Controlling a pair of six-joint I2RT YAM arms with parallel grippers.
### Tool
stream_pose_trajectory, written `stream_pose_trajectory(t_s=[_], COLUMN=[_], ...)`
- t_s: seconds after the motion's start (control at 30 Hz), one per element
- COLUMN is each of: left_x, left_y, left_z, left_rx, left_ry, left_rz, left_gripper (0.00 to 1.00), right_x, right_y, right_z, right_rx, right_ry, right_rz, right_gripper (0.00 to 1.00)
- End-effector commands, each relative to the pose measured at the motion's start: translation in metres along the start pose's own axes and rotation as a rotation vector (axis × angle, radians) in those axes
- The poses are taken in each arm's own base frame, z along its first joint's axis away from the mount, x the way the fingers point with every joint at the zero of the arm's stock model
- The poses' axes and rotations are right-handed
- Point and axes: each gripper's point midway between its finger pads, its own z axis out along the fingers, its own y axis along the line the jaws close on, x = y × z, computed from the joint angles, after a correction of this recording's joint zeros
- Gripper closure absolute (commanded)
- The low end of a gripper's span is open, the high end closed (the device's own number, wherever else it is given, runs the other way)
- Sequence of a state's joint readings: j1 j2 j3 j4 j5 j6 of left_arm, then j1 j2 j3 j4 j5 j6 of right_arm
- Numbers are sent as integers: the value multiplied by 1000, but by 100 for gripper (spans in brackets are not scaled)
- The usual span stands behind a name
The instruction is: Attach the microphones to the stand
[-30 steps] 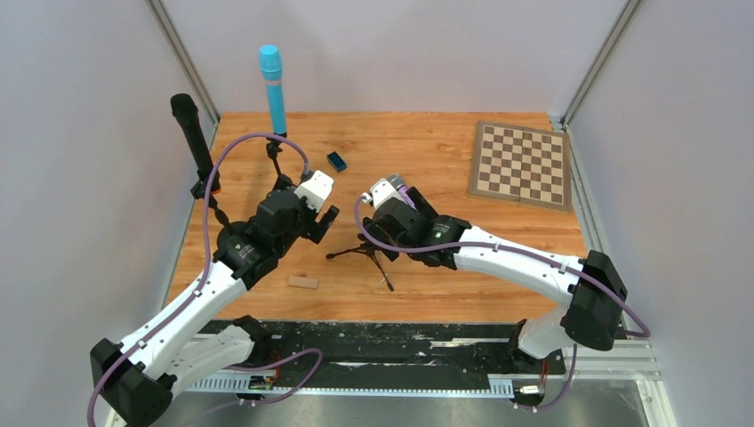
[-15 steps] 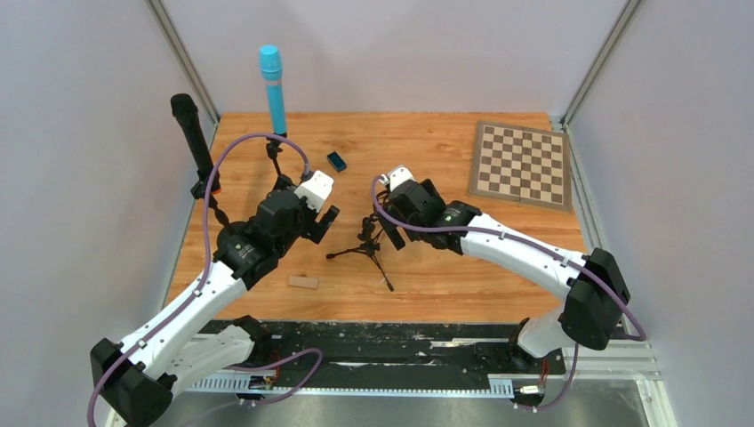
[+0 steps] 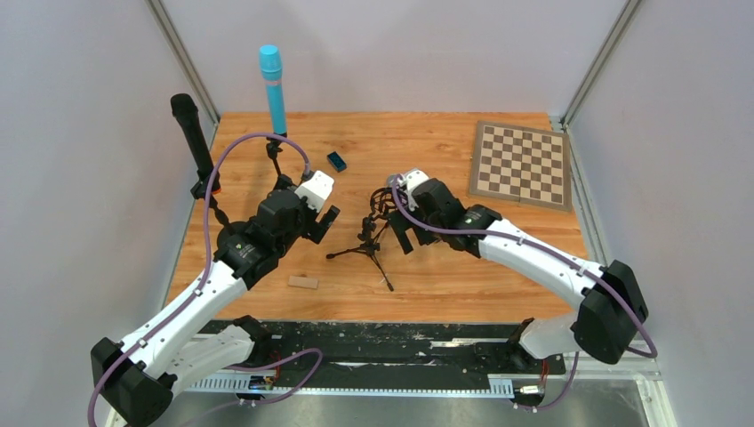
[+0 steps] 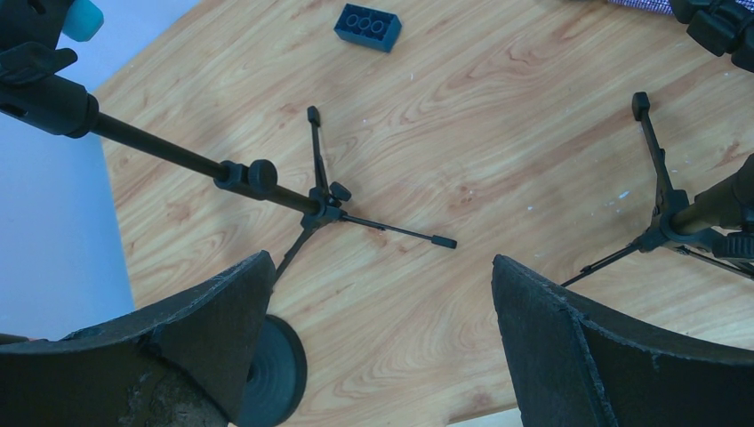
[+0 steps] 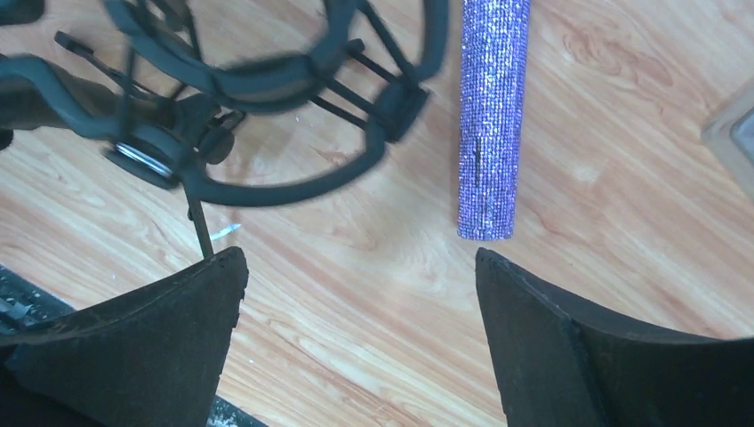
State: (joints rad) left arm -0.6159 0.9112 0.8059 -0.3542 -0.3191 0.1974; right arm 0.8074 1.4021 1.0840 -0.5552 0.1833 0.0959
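The light blue microphone (image 3: 272, 84) stands upright in a stand at the back. The black microphone (image 3: 193, 138) stands in a stand at the left edge. The purple glitter microphone (image 5: 491, 116) lies flat on the table; its handle and grey head show, just beyond my right gripper (image 5: 360, 294), which is open and empty. A small black tripod stand (image 3: 366, 240) with an empty ring mount (image 5: 267, 89) is left of the right gripper (image 3: 400, 233). My left gripper (image 3: 324, 221) is open and empty above the table (image 4: 382, 302), between two stands.
A chessboard (image 3: 522, 165) lies at the back right. A dark blue brick (image 3: 337, 161) lies behind the stands. A small wooden block (image 3: 302, 282) lies near the front. A round black stand base (image 4: 271, 369) is by my left finger.
My right arm has swung slightly right, still close by the small tripod stand. The left arm has not moved.
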Motion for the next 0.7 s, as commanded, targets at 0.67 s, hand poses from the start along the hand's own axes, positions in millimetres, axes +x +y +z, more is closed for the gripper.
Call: stream_pose_trajectory(t_s=[0.67], left_x=[-11], left_y=[-4], left_z=[0], left_rx=[25], left_ry=[-44], left_rz=[-1], left_gripper=[0], right_x=[17], right_y=[-78], right_z=[20], right_rx=[-179], right_ry=[-28], right_rz=[485], right_gripper=[0])
